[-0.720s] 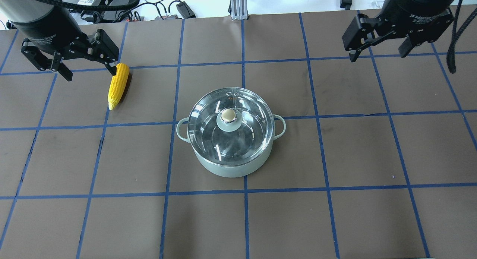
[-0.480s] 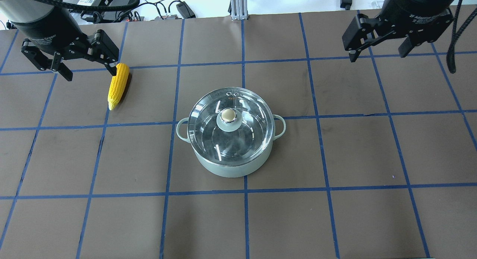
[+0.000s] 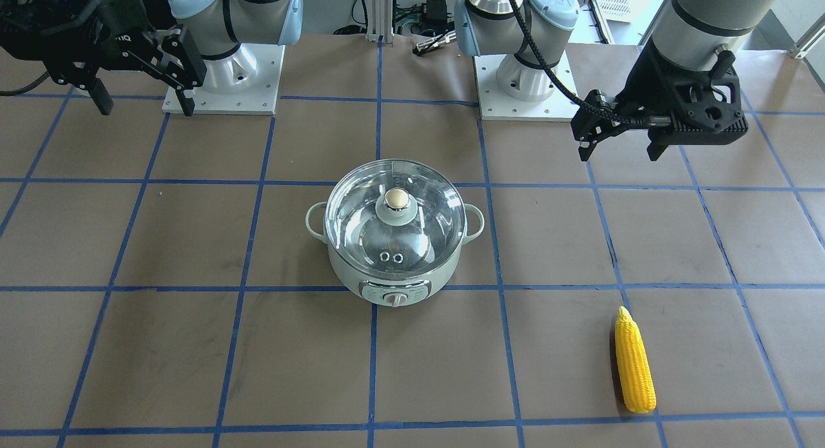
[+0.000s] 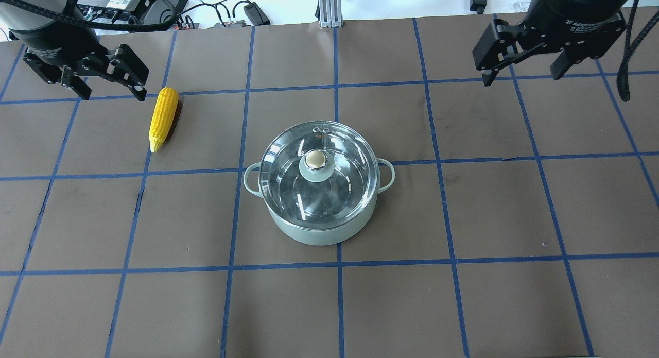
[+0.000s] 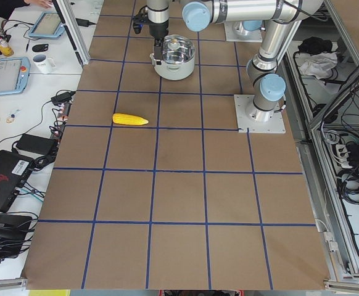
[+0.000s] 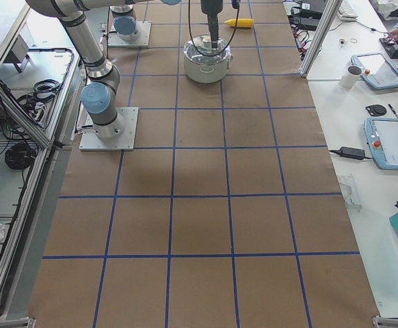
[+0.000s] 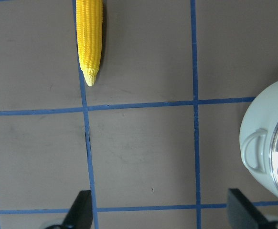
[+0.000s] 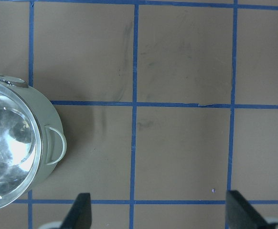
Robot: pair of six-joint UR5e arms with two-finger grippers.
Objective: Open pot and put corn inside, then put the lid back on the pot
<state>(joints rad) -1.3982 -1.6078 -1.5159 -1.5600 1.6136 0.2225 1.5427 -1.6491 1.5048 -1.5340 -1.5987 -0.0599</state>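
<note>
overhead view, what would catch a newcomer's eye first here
The bright yellow corn lies alone at the view's upper left. The mint-green pot sits at the centre with its glass lid on. The left gripper and right gripper hang open near the top corners, touching nothing.

tabletop count. pot (image 4: pixel 314 234): one. lid (image 4: pixel 340 193): one, with one knob (image 4: pixel 315 159) and two vent holes (image 3: pixel 385 257). loop handles (image 4: pixel 250 180) on the pot: two, one per side. dial (image 3: pixel 396 298) on its front panel: one. corn (image 4: pixel 163 118): one ear.

my own kit. arms (image 4: pixel 46 28): two. left gripper (image 4: pixel 112 92): one. right gripper (image 4: pixel 522 77): one. fingers (image 7: pixel 80 210): two on each, four in all. base plates (image 3: pixel 222 80): two.

side bench. tablets (image 5: pixel 4 75): two. mug (image 5: pixel 44 62): one.
</note>
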